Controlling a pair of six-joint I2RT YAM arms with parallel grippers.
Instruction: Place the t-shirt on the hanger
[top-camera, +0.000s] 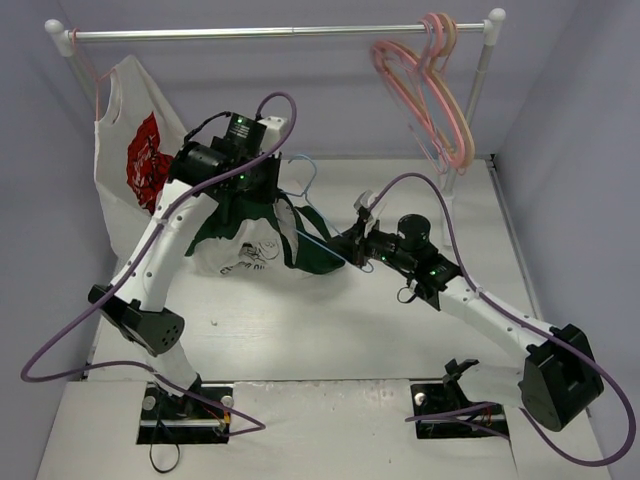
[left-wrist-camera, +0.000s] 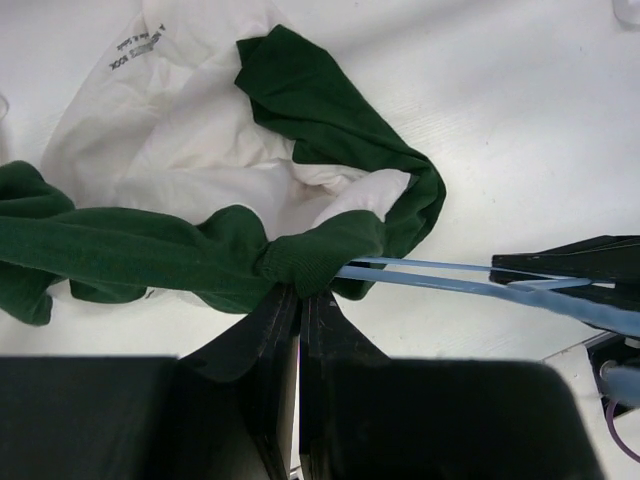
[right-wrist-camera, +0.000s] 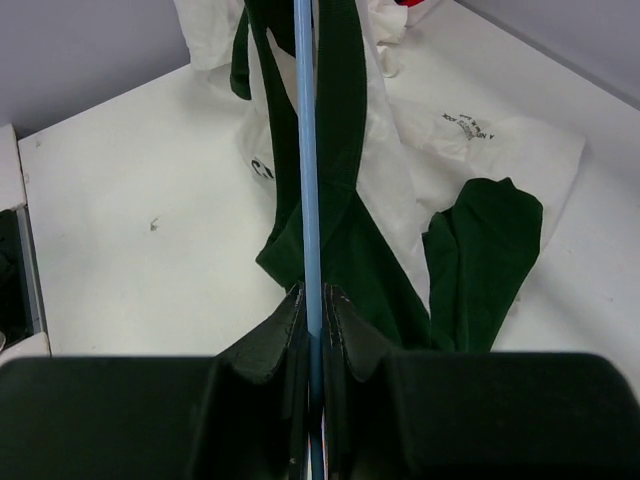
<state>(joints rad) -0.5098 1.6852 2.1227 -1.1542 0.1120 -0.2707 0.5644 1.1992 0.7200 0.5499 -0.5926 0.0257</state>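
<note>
T-shirt (top-camera: 318, 260), bunched mid table (top-camera: 300, 330): edge pinched in closed L gripper (left-wrist-camera: 298, 295), hanger (right-wrist-camera: 306, 150) clamped by closed R gripper (right-wrist-camera: 313, 297), tip in opening; rec. hold edge taut, feed hanger straight thru.

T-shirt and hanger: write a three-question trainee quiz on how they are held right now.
1. True or false: the right tool is shut on the hanger.
2. Pick one: the left tool pinches
A. green fabric of the t-shirt
B. the hanger alone
C. nothing at all
3. Fill in: the hanger's thin wire is light ____ in colour.

Key: 1 true; 2 A; 3 blue.
</note>
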